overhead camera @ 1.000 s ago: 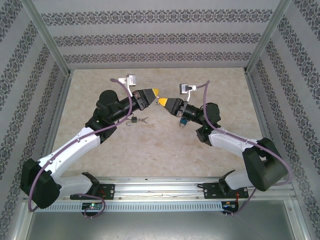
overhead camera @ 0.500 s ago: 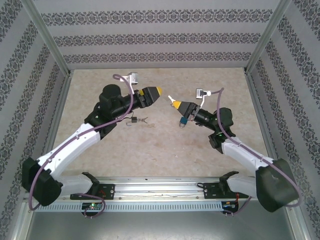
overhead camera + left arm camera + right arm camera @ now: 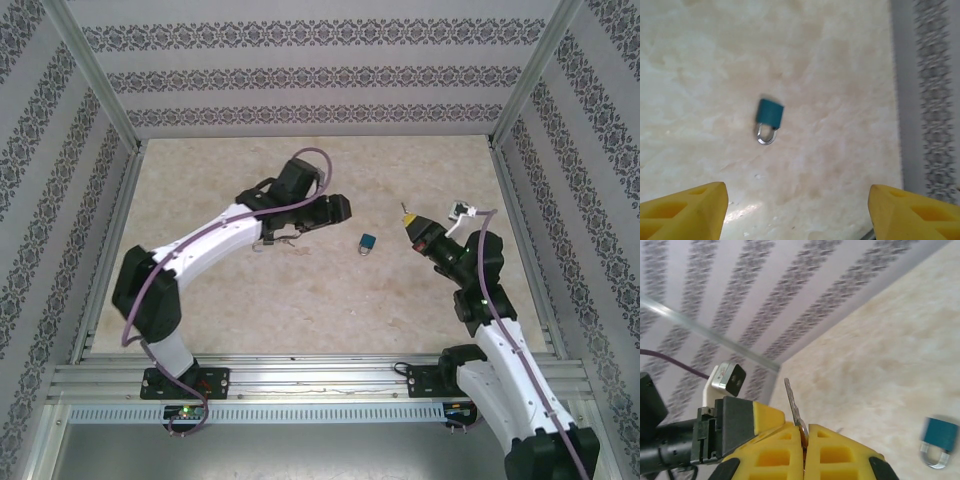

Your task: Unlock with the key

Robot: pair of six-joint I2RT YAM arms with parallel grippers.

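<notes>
Your left jaws: spread wide, gripping nothing, hovering over bench (image 3: 840, 75). Padlock (image 3: 770, 116) lies flat on bench just ahead of them, shackle end nearest them. Your right jaws: pinched tight on key (image 3: 791, 400), blade sticking out, held above bench, right of padlock.

Top external: high, behind arm bases (image 3: 185, 380), looking down over whole table (image 3: 300, 290). Left wrist: near, facing down onto padlock (image 3: 770, 114). Right wrist: low, tilted up toward wall (image 3: 790, 280). Shared across all: padlock, table.
</notes>
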